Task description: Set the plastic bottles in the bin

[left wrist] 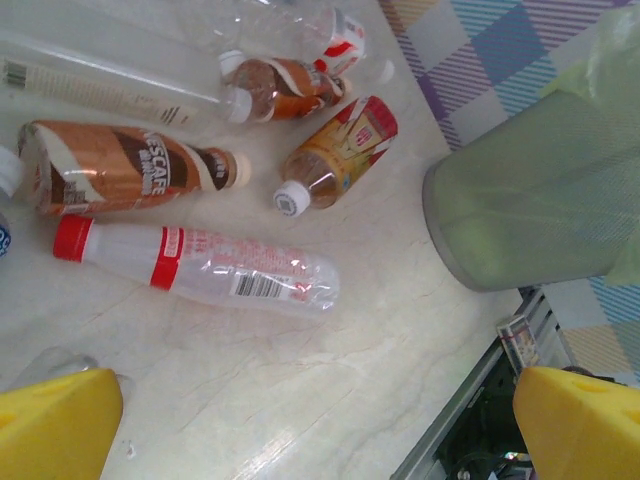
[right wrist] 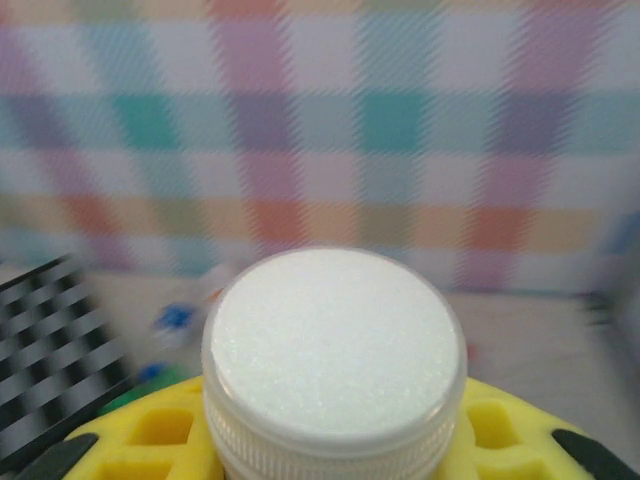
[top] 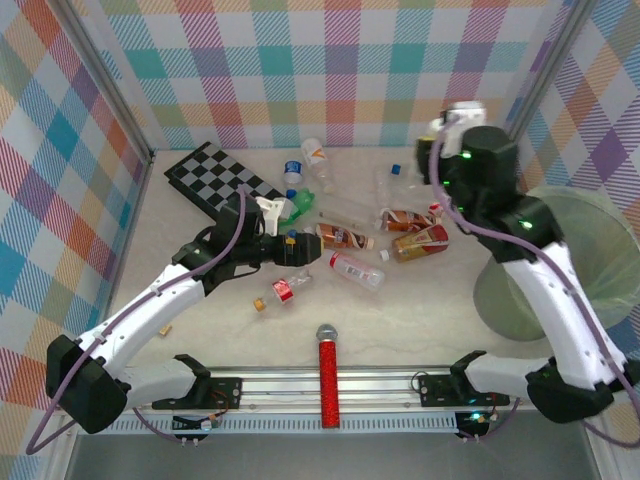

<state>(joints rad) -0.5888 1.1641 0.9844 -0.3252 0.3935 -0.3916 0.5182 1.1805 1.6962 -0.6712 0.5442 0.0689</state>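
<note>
My right gripper (right wrist: 335, 440) clamps a white-capped plastic bottle (right wrist: 335, 345), not yet over the large translucent pale-green bin (top: 500, 300). My left gripper (left wrist: 320, 420) is wide and empty. About ten loose plastic bottles (top: 357, 268) are left on the table (top: 420, 315).

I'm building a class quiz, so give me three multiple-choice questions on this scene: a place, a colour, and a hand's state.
1. Where is the bin? A far left corner; B right side, by the right arm; C between the arm bases.
2. The bottle in the right hand has a cap coloured: A red; B blue; C white.
3. The left hand is: A shut on a bottle; B open, empty; C shut on the bin.
Answers: 1 B, it stands beside that arm; 2 C, a white cap sits between its yellow fingers; 3 B, its fingers stand wide apart.
</note>
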